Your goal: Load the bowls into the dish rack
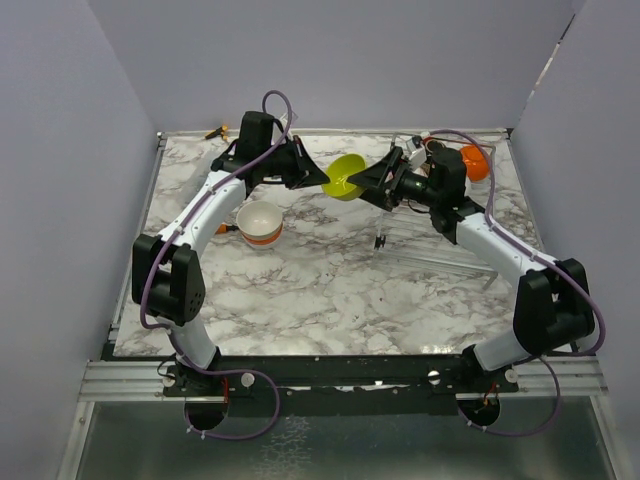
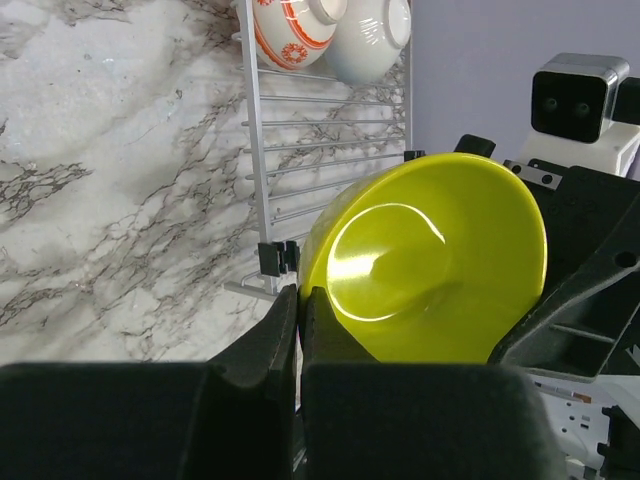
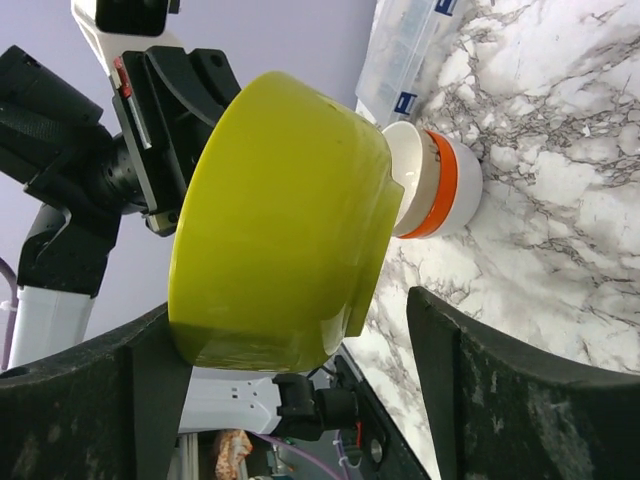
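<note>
A lime green bowl (image 1: 346,177) hangs tilted in the air above the middle of the table. My left gripper (image 1: 318,178) is shut on its rim (image 2: 300,295), one finger inside and one outside. My right gripper (image 1: 367,181) stands open around the same bowl (image 3: 280,220). Its right finger (image 3: 470,370) is clear of the bowl's wall. The silver wire dish rack (image 1: 440,250) lies at the right. It holds an orange bowl (image 1: 476,163), an orange-patterned white bowl (image 2: 290,25) and a plain white bowl (image 2: 375,35). Another white bowl with an orange band (image 1: 260,224) sits on the table at the left.
The marble tabletop (image 1: 330,290) is walled in by purple panels on three sides. A small orange and yellow item (image 1: 218,131) lies at the back left corner. The two wrists nearly meet over the middle of the table, beside the rack's left edge (image 2: 255,150).
</note>
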Tool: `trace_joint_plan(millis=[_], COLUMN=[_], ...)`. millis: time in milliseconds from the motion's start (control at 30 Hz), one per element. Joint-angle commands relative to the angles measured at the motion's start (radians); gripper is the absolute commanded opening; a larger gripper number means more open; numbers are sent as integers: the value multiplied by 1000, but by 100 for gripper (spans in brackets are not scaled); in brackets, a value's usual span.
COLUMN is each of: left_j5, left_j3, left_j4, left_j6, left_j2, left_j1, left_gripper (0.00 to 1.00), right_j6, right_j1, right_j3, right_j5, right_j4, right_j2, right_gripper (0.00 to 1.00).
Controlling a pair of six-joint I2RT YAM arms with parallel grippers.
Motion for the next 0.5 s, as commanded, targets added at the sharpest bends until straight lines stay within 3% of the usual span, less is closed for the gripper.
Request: trace_joint_plan(millis=[0,367,467], left_j5=[49,40,44], left_j3=[-11,-23,-28], left_j4=[42,42,43], left_j6=[-6,-1,13], left_j2=[4,10,4], left_j1=[-1,-1,-2], left_gripper=[0,1,16], right_j6=[53,52,2], right_j1=[10,11,11], right_j3=[22,25,51], right_j5=[-6,19,42], right_j4=[49,3,-102], right_j2=[12,1,3], right_gripper=[78,40,33])
